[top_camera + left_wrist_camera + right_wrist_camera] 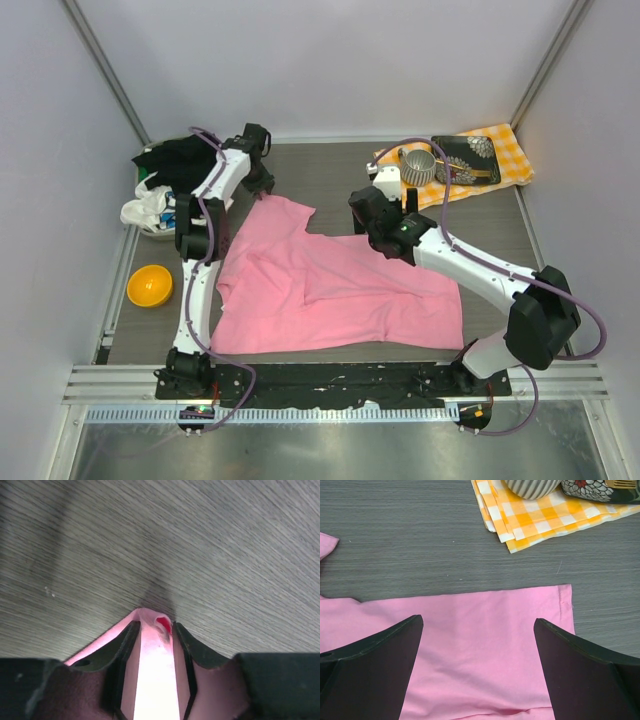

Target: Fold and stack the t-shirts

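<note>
A pink shirt lies spread on the bench. The left pincer is closing on its far left corner. The right pincer hangs released over its far edge.

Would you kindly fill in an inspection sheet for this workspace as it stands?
Surface: grey wood-grain table, no spills seen.
Job's things: pink t-shirt spread flat but rumpled, unfolded; clothes pile at far left.
Clutter: orange bowl at left; checked cloth far right bearing striped cup and dark tray.
Grippers: left gripper closing on the t-shirt's corner; right gripper open above the t-shirt.
Cables: purple cables run along both arms, no snag seen.
Surroundings: white walls on three sides.
</note>
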